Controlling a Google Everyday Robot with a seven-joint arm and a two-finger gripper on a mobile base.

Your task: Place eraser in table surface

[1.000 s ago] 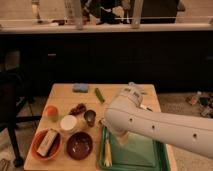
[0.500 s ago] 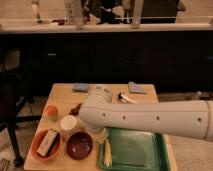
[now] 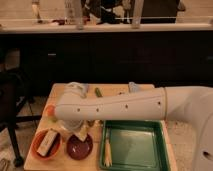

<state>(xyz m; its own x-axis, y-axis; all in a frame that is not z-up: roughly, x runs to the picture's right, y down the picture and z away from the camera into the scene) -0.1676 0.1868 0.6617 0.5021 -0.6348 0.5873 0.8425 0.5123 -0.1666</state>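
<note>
The eraser (image 3: 46, 142), a pale block with a dark side, lies in the orange bowl (image 3: 36, 148) at the front left of the table surface (image 3: 59, 92). My white arm reaches across the table from the right, and its wrist end hangs over the left-middle. Only a pale tip of the gripper (image 3: 83, 131) shows under the arm, just above the dark red bowl (image 3: 79, 147) and to the right of the eraser. It stands open and nothing shows in it.
A green tray (image 3: 135, 161) with a thin yellowish item (image 3: 106, 150) takes up the front right. At the back lie a grey cloth (image 3: 75, 87), a small green item (image 3: 98, 92) and a blue pad (image 3: 135, 87). An orange fruit (image 3: 50, 110) sits at the left edge.
The arm has swung left from over the green tray to over the bowls. Its wrist end now covers the white cup. The eraser has not moved.
</note>
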